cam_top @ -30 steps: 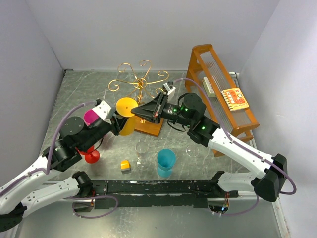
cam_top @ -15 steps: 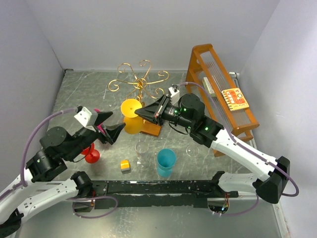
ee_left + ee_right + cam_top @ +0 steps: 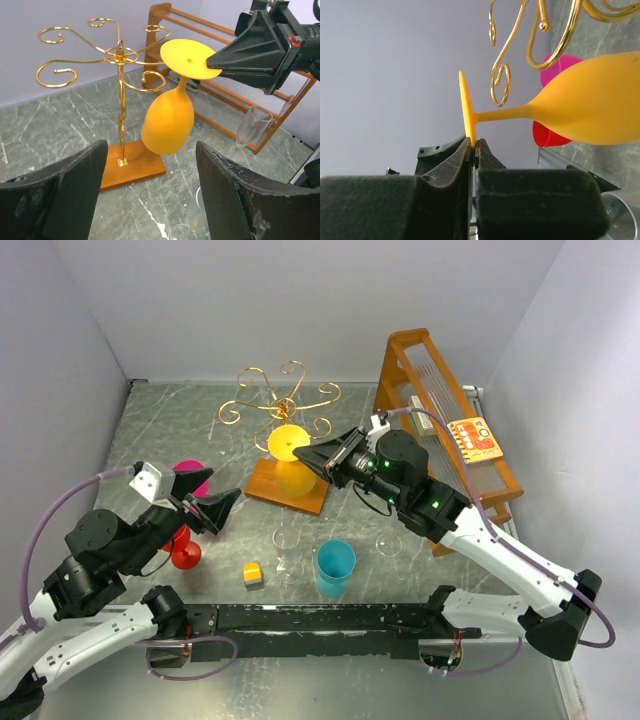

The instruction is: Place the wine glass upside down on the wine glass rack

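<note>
The yellow-orange wine glass [image 3: 293,472] hangs upside down, bowl lowest, over the wooden base [image 3: 262,484] of the wine glass rack [image 3: 283,406]. My right gripper [image 3: 312,452] is shut on the rim of the glass's flat foot, seen edge-on in the right wrist view [image 3: 473,145]. The stem passes close beside a gold scroll arm [image 3: 500,85]; I cannot tell whether they touch. My left gripper [image 3: 213,507] stands open to the left of the glass, apart from it, with nothing between its fingers [image 3: 80,175]. In the left wrist view the glass [image 3: 167,122] hangs just right of the rack's post [image 3: 121,100].
A tall orange slatted frame [image 3: 440,430] stands at the right. A clear glass [image 3: 287,540], a blue cup [image 3: 335,568] and another clear glass [image 3: 390,543] stand in front. A red glass [image 3: 185,555], a pink cup [image 3: 192,478] and a yellow block [image 3: 253,573] are at the left.
My left gripper let go of the glass's bowl, opened wide and drew back to the near left. My right gripper carried the glass back toward the rack's arms.
</note>
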Robot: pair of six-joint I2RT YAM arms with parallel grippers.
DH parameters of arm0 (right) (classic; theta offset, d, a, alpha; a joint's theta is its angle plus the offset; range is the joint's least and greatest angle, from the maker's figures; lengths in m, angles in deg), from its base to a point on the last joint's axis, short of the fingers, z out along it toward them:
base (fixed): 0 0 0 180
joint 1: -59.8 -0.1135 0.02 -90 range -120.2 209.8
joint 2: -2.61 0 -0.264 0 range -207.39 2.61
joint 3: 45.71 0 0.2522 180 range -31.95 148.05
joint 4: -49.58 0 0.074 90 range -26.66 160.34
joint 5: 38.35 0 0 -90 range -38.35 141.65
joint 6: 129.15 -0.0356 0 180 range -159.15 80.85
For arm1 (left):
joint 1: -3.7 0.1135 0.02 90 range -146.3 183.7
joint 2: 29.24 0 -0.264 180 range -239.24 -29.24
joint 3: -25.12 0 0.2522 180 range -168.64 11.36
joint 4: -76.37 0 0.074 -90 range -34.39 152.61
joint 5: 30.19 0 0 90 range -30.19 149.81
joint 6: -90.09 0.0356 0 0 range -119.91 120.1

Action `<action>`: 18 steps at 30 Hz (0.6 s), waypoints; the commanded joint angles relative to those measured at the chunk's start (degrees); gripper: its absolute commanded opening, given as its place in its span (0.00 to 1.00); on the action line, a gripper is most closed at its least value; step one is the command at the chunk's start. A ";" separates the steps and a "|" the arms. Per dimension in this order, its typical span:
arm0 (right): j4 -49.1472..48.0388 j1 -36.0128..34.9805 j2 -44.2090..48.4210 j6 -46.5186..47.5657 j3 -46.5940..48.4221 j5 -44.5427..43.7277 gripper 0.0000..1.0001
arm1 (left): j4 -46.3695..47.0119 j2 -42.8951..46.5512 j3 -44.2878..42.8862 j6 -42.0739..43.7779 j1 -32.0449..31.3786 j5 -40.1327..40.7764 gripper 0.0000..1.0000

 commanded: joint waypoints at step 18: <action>-3.20 -0.17 -8.38 3.97 7.42 -6.04 0.00 | -1.26 2.76 2.71 -2.96 -0.19 4.79 0.84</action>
